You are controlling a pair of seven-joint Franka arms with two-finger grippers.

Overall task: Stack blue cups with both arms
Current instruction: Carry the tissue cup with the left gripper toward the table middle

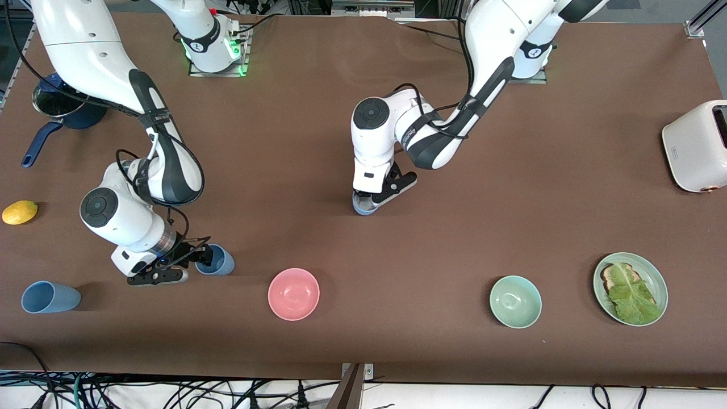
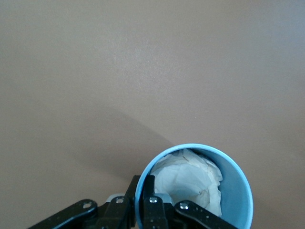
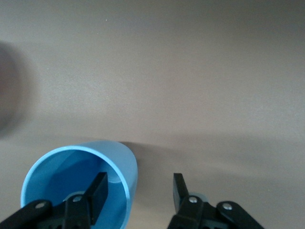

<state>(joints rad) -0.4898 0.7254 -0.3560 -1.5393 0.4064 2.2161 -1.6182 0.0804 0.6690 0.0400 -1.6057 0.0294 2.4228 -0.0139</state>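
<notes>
Blue plastic cups look light and slippery, so I'd pinch rims: left hand (image 2: 150, 210) grips its paper-stuffed cup (image 2: 238, 191), right hand (image 3: 138, 191) straddles the other cup's (image 3: 81, 176) wall, wide.

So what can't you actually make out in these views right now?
Front view: the left gripper hides most of its blue cup.
Left wrist view: white paper covers that cup's bottom.
Right wrist view: the edge cuts off the upright cup at the right gripper.
</notes>
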